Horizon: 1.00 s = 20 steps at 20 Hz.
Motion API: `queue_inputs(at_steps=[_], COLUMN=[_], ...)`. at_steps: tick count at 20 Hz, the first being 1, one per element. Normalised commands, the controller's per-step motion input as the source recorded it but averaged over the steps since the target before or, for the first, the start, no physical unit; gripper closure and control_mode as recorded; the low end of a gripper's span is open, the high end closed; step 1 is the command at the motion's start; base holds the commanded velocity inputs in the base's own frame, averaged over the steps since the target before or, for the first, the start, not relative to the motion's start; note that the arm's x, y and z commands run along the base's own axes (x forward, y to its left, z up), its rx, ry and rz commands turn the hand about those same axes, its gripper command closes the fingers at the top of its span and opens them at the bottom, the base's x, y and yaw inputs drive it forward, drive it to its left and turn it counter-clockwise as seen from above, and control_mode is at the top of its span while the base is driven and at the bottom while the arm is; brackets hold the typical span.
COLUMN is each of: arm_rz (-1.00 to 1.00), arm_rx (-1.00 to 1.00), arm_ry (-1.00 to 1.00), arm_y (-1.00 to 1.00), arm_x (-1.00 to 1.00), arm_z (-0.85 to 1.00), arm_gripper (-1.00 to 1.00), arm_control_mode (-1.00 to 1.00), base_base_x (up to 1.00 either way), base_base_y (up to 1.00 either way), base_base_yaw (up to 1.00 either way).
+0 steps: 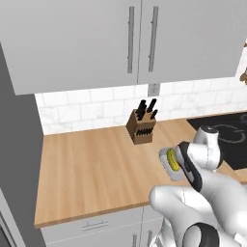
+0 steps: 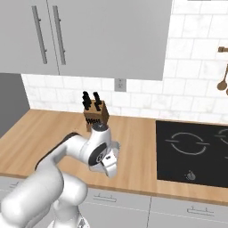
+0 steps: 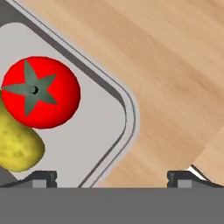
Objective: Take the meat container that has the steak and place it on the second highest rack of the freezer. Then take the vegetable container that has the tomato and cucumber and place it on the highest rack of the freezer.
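Observation:
The vegetable container [image 3: 94, 135], a pale tray with rounded corners, lies on the wooden counter [image 3: 166, 65]. In it are the round red tomato [image 3: 41, 92] and the yellow-green cucumber [image 3: 17, 146]. My gripper [image 3: 113, 177] hangs open just above one corner of the tray, one fingertip [image 3: 41, 177] over the tray floor and the other over bare wood, with the rim between them. In the left base view the container [image 1: 165, 155] with the cucumber [image 1: 172, 160] peeks out from behind my arm. The meat container and the steak are out of view.
A wooden knife block [image 1: 142, 126] stands by the tiled wall behind the tray. The black cooktop [image 2: 191, 151] lies to the right. Grey wall cabinets [image 1: 130, 38] hang overhead. A tall grey panel [image 1: 17, 159] bounds the counter's left end.

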Motion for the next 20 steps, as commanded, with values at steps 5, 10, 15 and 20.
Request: queue_inputs(at_steps=[5,10,15,20], arm_rz=[0.0,-0.01,-0.03,-0.02], arm_rx=[0.02,0.0,0.0,0.0], arm_ry=[0.0,0.0,0.0,0.01], arm_y=[-0.01,0.0,0.0,0.0], arm_x=[0.14,0.0,0.0,0.04], arm_z=[-0.06,-0.31,-0.34,-0.16], arm_gripper=[-1.0,-1.0,-1.0,-1.0], arm_control_mode=[-1.0,-1.0,-1.0,-1.0], base_base_x=[0.0,0.0,0.0,0.0], base_base_y=[0.0,0.0,0.0,0.0], base_base_yaw=[0.0,0.0,0.0,0.0])
